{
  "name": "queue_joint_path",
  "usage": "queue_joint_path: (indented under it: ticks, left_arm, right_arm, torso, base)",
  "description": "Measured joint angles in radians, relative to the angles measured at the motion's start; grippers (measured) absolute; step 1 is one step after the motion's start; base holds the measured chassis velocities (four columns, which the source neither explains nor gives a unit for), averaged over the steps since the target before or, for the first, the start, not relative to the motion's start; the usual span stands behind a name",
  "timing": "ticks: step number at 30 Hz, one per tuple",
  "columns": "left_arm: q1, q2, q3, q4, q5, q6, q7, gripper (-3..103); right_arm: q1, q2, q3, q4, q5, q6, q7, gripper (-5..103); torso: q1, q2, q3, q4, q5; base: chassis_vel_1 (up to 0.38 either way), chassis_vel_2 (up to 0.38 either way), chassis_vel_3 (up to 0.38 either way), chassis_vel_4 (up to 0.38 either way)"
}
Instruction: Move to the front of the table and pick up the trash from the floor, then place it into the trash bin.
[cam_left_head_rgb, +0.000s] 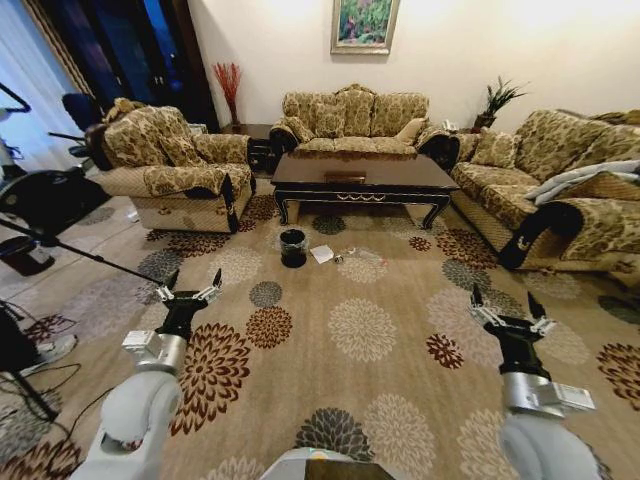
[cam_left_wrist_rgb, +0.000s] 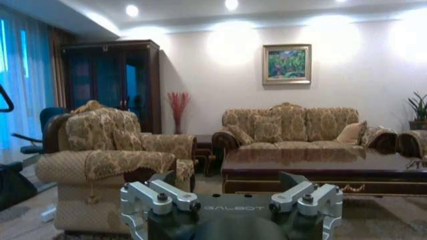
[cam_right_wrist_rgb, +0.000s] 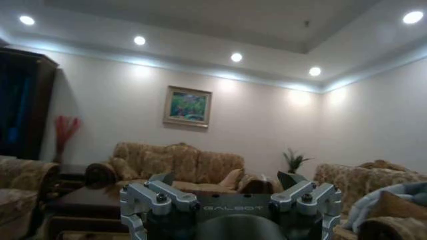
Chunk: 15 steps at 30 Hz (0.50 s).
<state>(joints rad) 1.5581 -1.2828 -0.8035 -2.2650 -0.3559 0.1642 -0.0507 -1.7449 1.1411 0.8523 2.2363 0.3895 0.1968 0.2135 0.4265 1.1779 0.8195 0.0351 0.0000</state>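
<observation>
Head view has both end effectors, left and right, spread open over carpet; trash beside the bin looks tiny, perhaps easily missed or nudged away.

Glossy dark table, black trash bin, beige flower-medallion floor.

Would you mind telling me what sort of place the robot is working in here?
Most likely a home living room: patterned sofas surround a dark wood coffee table on a floral carpet, with a framed painting on the wall.
</observation>
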Motion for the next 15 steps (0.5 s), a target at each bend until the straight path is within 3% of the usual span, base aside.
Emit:
queue_joint_path:
  ticks: [6, 15]
  left_arm:
    - [0.011, -0.02, 0.002, 0.015, 0.009, -0.011, 0.013, 100]
    - [0.012, -0.048, 0.006, 0.015, 0.026, -0.012, -0.054, 100]
  right_arm:
    - [-0.004, -0.009, 0.01, -0.02, 0.032, 0.022, -0.043, 100]
    - [0.006, -0.011, 0.007, -0.041, 0.032, 0.024, -0.018, 100]
  torso:
    - [0.0, 0.0, 0.0, -0.0002, 0.0001]
    - [-0.002, -0.005, -0.003, -0.0001, 0.0]
  base:
    - [0.0, 0.0, 0.0, 0.0]
    - [0.0, 0.0, 0.0, 0.0]
